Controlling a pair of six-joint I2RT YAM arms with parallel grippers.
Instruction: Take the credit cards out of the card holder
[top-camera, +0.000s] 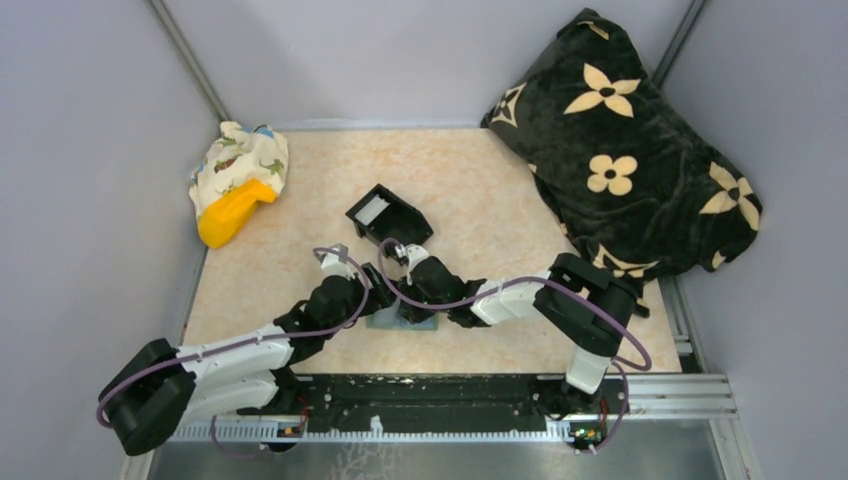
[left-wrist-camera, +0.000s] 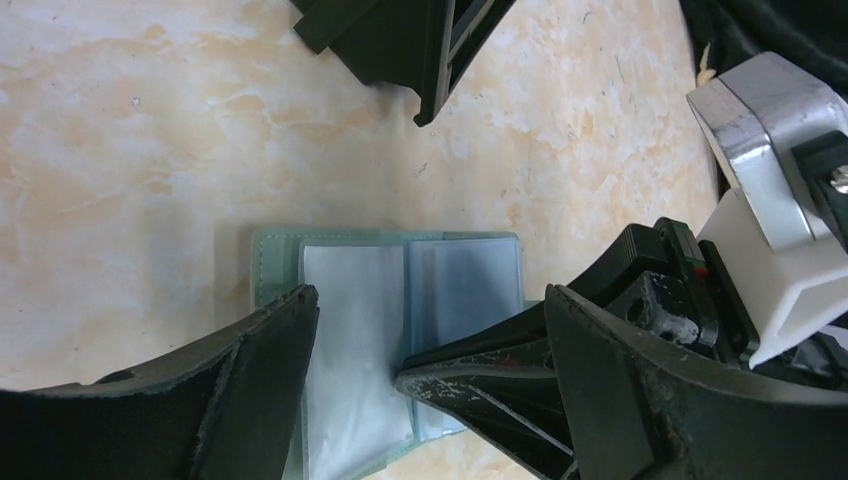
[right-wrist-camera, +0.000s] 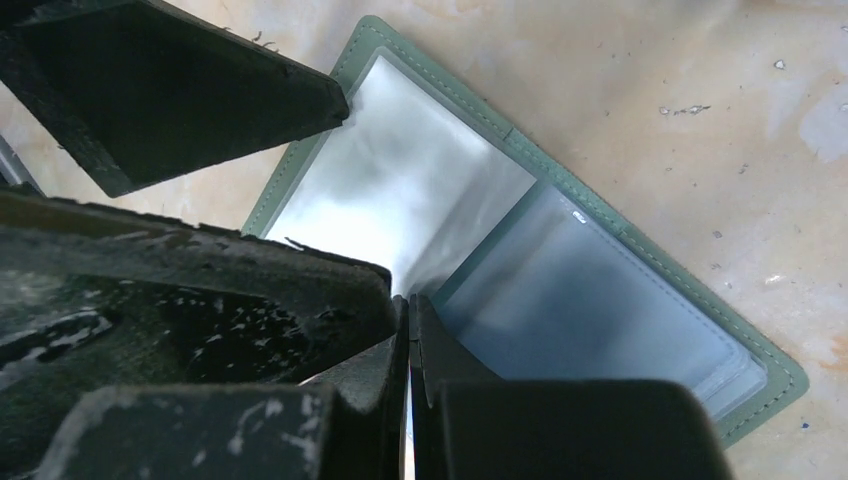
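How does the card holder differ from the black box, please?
The card holder is sage-green and lies flat and open; the black box is black with raised walls. The right gripper is shut on the card holder; the black box sits apart. Both rest on the table.

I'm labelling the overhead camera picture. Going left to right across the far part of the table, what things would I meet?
White printed cloth bundle → open black plastic box → black blanket with cream flowers.
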